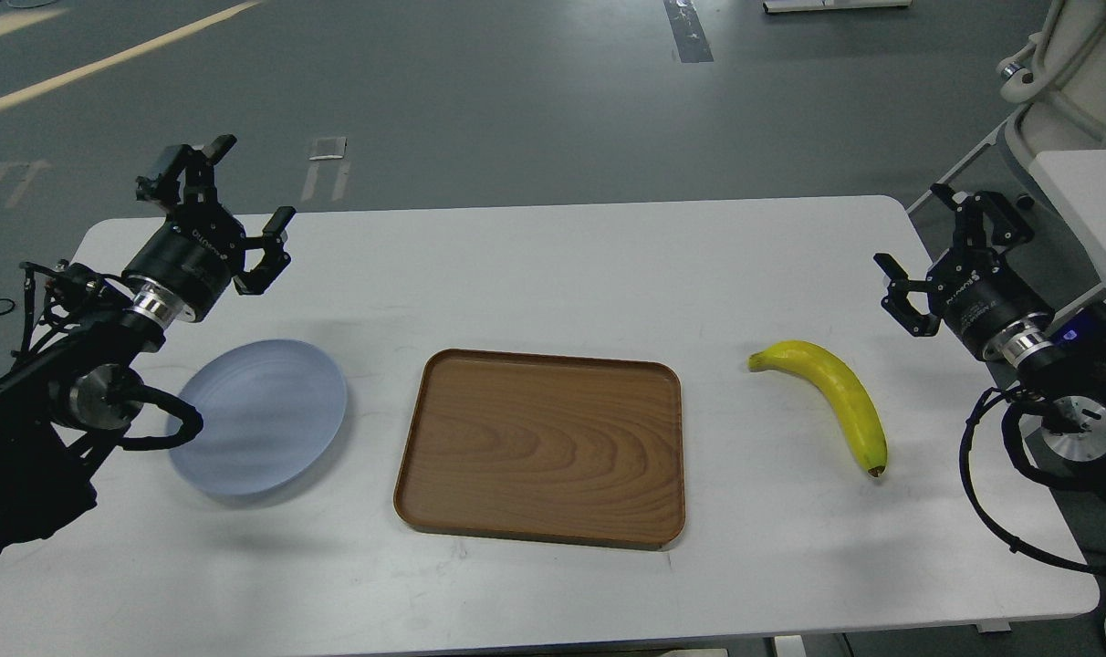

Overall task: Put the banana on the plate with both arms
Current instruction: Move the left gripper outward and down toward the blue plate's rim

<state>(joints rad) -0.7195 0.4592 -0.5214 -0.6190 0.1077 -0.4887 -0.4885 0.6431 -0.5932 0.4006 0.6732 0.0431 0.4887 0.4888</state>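
Observation:
A curved yellow banana (pixel 834 396) lies on the white table at the right, its greenish stem pointing left and its dark tip toward me. The pale blue-grey plate (pixel 261 416) rests empty on the table at the left. My left gripper (pixel 247 187) hovers open above the table, behind and to the left of the plate, holding nothing. My right gripper (pixel 918 239) is open too, raised behind and to the right of the banana and apart from it.
A brown wood-grain tray (pixel 544 445) lies empty in the middle of the table (pixel 553 265), between plate and banana. A whitish chair and a second table edge (pixel 1091 201) stand off the table's right end. Grey floor lies beyond the far edge.

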